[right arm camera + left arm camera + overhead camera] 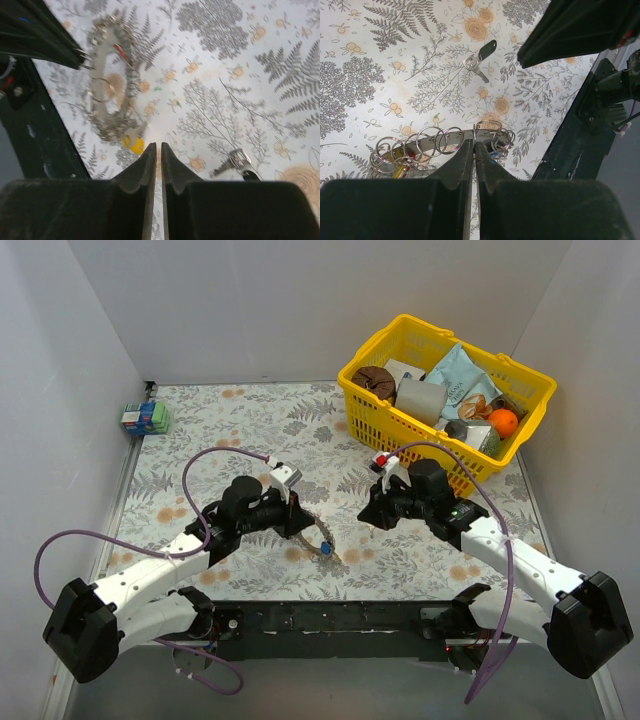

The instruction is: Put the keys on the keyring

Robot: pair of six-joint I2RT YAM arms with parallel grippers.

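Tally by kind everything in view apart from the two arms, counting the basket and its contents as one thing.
keyring, with small rings and keys already on it: 1
loose key, black head, on the cloth: 1
yellow basket: 1
small green-blue box: 1
Total: 4

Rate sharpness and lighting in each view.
Top external: evenly lit, sharp. Left wrist: keyring crisp and glinting, black-headed key sharp, left gripper dark and soft. Right wrist: keyring blurred, tablecloth farther right sharper.
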